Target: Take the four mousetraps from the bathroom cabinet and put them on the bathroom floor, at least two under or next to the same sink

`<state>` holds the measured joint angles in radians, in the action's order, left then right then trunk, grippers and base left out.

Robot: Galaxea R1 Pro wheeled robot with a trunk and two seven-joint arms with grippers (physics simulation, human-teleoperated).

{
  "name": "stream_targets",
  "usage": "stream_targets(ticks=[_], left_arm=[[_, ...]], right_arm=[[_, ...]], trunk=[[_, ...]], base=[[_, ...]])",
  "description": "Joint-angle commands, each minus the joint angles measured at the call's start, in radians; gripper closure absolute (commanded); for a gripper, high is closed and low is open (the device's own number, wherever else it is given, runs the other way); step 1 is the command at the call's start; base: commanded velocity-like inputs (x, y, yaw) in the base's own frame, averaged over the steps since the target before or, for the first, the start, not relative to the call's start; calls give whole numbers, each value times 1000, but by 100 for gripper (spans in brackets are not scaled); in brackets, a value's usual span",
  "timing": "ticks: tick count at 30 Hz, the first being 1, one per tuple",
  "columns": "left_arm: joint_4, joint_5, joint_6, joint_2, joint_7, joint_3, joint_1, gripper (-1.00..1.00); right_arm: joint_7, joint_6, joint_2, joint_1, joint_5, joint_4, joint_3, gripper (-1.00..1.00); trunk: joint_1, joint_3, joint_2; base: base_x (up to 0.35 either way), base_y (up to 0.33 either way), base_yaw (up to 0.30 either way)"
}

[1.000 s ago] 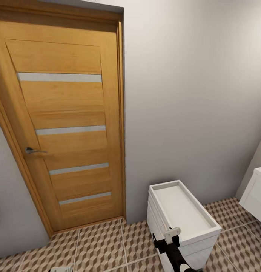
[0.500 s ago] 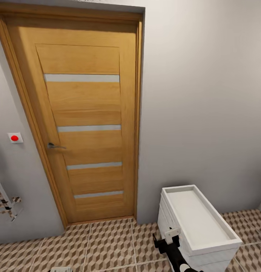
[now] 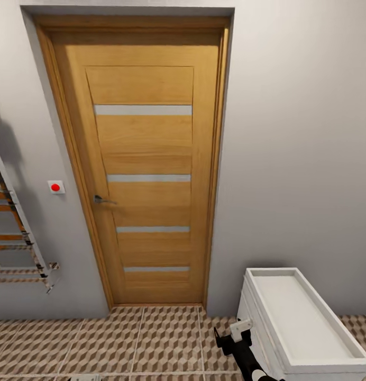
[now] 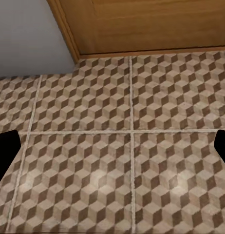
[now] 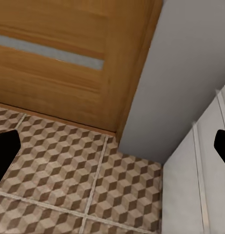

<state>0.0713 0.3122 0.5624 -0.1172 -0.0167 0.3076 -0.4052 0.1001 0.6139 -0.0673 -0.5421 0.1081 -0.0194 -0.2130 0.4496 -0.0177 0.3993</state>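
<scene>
Plainly in transit, both arms tucked low over the bathroom floor (image 3: 151,338) facing the door (image 3: 146,174), the right claw (image 5: 112,146) and left claw (image 4: 112,156) gaping, empty

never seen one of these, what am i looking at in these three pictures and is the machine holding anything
These are renders from a simulated wheeled robot with two arms, driven remotely by a person. The large picture comes from a camera on its head, looking forward and down. It faces a closed orange-brown wooden door with pale horizontal strips and a metal handle, set in a pale grey wall. Beside the door is a low white box-shaped unit with a recessed top, and a small wall switch with a red dot. The brown and beige cube-patterned floor tiles run below. The right gripper rises at the bottom edge.

The two smaller pictures come from cameras on each wrist, aimed along the fingers. The dark fingertips sit wide apart at the picture's sides, so both grippers look open and empty.
</scene>
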Motion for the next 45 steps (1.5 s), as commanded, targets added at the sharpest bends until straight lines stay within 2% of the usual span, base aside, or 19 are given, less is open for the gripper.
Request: stream_targets(ticks=[1, 45], left_arm=[[4, 8, 5, 1, -2, 8, -1, -100], [4, 8, 5, 0, -2, 8, -1, -100]], right_arm=[[10, 1, 0, 0, 11, 1, -3, -100], [12, 1, 0, 0, 11, 1, -2, -100]], trunk=[[0, 0, 1], [0, 0, 1]], base=[[0, 0, 255], [0, 0, 255]])
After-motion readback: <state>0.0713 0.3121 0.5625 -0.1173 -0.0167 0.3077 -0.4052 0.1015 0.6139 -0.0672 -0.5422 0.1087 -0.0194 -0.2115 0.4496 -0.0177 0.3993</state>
